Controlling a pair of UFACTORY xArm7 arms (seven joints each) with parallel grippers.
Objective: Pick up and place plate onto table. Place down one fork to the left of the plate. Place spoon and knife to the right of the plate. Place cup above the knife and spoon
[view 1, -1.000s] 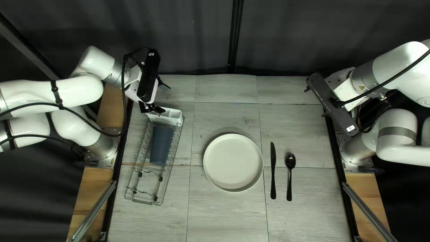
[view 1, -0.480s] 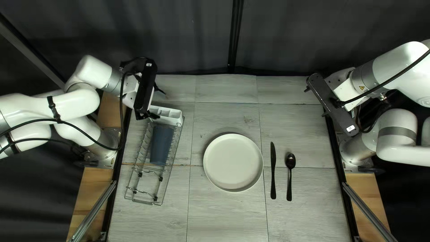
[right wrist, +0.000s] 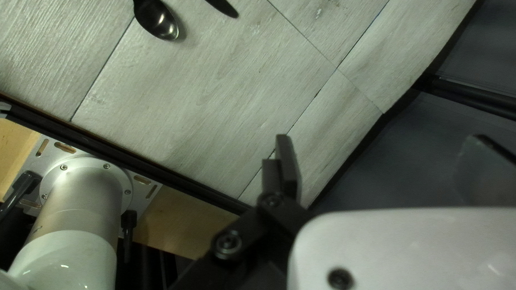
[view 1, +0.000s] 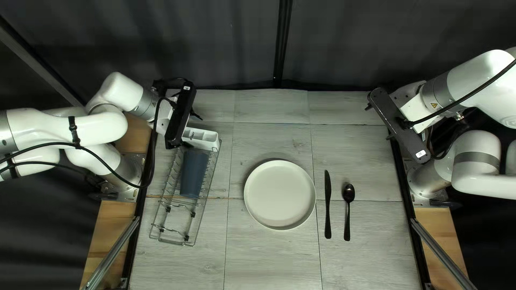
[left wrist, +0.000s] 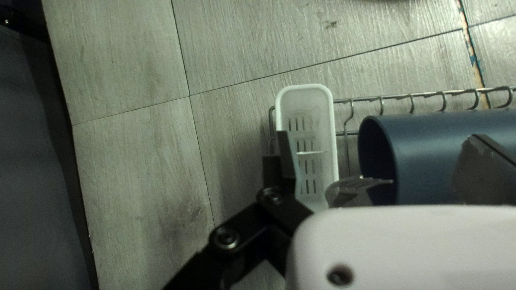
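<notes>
Over the white caddy [view 1: 201, 139] hangs my left gripper [view 1: 196, 115]. From its wrist, the left gripper [left wrist: 384, 161] is open, one finger over the caddy [left wrist: 331, 129], the other over the blue cup [left wrist: 430, 156]. A fork [left wrist: 352, 187] with its tines toward the cup shows between the fingers, untouched by both. The cup [view 1: 193, 173] lies on its side in the wire rack. The white plate [view 1: 280, 194] rests mid-table, with the black knife [view 1: 328, 207] and black spoon [view 1: 348, 194] at its right. My right gripper [view 1: 379, 122] is at the table's right side; its wrist view shows the gripper [right wrist: 384, 161] open and holding nothing.
The wire rack [view 1: 200, 220] stands at the table's left, with the caddy at its far end. A dark curtain [view 1: 226, 43] hangs behind the far edge. Metal frame bars [view 1: 115, 252] run beside the table.
My left gripper has moved toward the near edge, shifting left and then back right above the caddy. The right arm, plate, knife, spoon and cup have stayed still.
</notes>
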